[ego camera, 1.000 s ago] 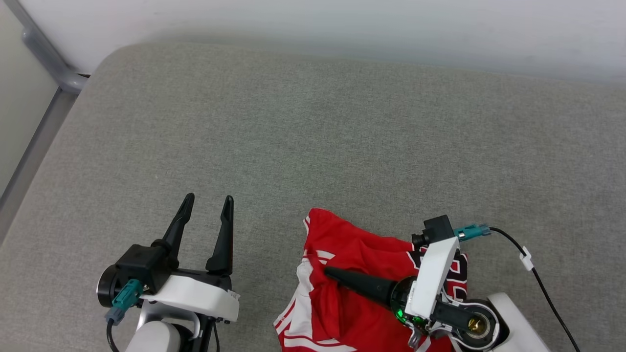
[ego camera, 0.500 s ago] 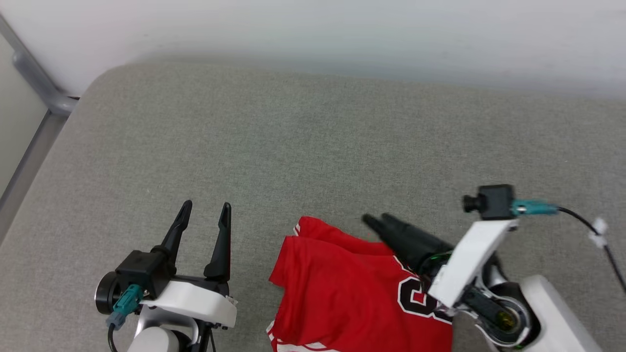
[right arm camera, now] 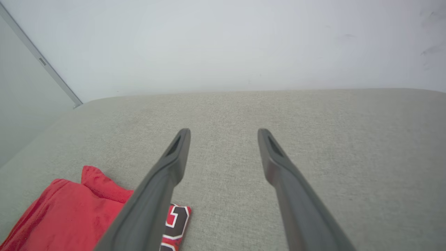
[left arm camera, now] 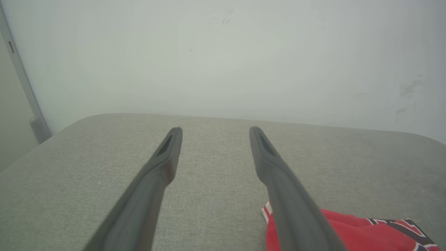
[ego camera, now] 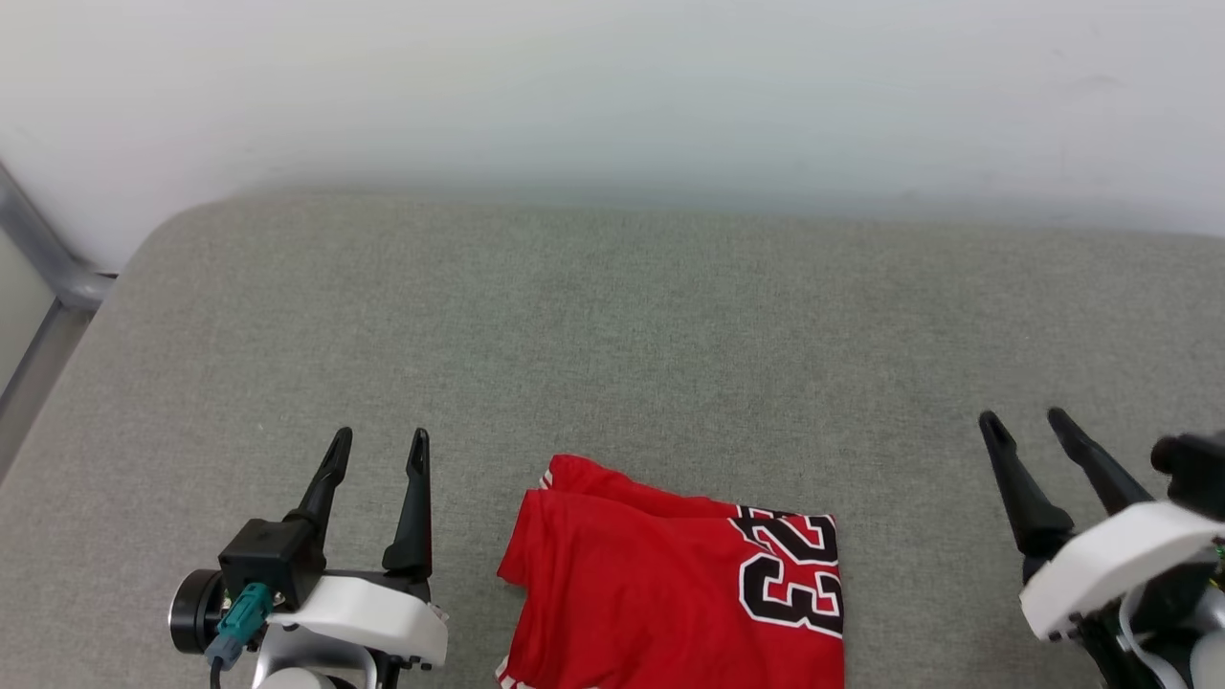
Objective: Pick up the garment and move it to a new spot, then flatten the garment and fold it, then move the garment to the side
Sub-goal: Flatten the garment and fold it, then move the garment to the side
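Nearest me, my left tool (ego camera: pixel 381 438) hangs released over the near-left of the tabletop (ego camera: pixel 612 335), jaws apart and empty. My right tool (ego camera: pixel 1024 419) is likewise released and empty at the near-right. The garment (ego camera: pixel 651 593) lies between them at the near edge, closer to the left tool and touching neither. It is folded into a compact red block with the black numerals on its right side. Its near part runs out of the head view.

Assessment: folding appears complete and the move to the side remains. Risk one: a pinch that takes the top layer alone would peel the fold open on lift. Risk two: the far-left corner shows a loose offset layer, which may catch and drag. Risk three: I cannot see how close the block lies to the front edge, so a careless slide may tip it off.

The tabletop is padded grey woven fabric with rounded far corners. Beyond it stand a plain pale wall (ego camera: pixel 612 96) and a grey metal frame (ego camera: pixel 48 273) at far left.
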Motion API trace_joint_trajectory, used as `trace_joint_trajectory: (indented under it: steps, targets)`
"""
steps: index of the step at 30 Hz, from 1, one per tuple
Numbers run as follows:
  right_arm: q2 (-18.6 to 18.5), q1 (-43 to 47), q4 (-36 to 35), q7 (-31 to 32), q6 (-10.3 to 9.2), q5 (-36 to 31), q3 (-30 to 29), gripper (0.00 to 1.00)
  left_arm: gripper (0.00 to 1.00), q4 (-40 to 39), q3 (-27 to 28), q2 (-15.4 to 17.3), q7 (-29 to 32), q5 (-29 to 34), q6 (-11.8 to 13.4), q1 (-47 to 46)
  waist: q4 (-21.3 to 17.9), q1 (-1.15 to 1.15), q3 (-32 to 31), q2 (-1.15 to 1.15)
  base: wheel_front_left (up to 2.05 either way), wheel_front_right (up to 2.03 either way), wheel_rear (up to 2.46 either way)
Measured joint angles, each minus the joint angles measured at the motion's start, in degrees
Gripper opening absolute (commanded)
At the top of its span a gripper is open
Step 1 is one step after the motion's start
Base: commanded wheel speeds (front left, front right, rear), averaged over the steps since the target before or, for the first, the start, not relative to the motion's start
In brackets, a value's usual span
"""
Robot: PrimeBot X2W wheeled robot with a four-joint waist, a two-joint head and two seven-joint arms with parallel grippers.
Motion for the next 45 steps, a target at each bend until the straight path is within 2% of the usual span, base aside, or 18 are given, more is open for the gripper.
trace_joint_trajectory:
  steps: [5,13,22,33,40,45]
  targets:
    - [3.78,5.61,-5.89,-1.18,0.00,-11.70,-5.93,1.00,1.00,0.57,-0.33,0.27,0.19,0.24,0.52,0.90,-0.57,0.00,-2.29,0.00,0.00,0.00,0.00]
    - [6.55,10.95,-9.72,-7.58,0.00,-17.38,-7.94,1.00,1.00,1.12,-0.54,0.96,0.23,0.76,1.01,2.34,-1.63,-0.01,-4.56,0.00,0.00,0.00,0.00]
    - [8.13,13.56,-9.65,-10.29,0.00,-17.35,-6.84,1.00,1.00,1.78,-0.60,1.00,0.15,0.66,1.27,3.82,-2.91,0.00,-4.86,0.00,0.00,0.00,0.00]
    - [8.57,13.72,-9.46,-8.29,0.00,-16.36,-8.10,1.00,1.00,1.79,-1.00,0.82,0.08,0.32,1.12,3.71,-2.65,0.00,-4.44,0.00,0.00,0.00,0.00]
    - [8.08,13.69,-6.08,-2.36,0.00,-12.88,-12.49,1.00,1.00,1.37,-1.43,-0.16,0.07,0.41,0.64,1.50,-1.00,0.00,-2.58,0.00,0.00,0.00,0.00]
    - [5.93,12.90,-1.76,4.94,0.00,-6.57,-10.96,1.00,1.00,0.31,-1.16,-0.94,0.05,0.78,-0.09,-0.55,0.50,0.00,0.01,0.00,0.00,0.00,0.00]
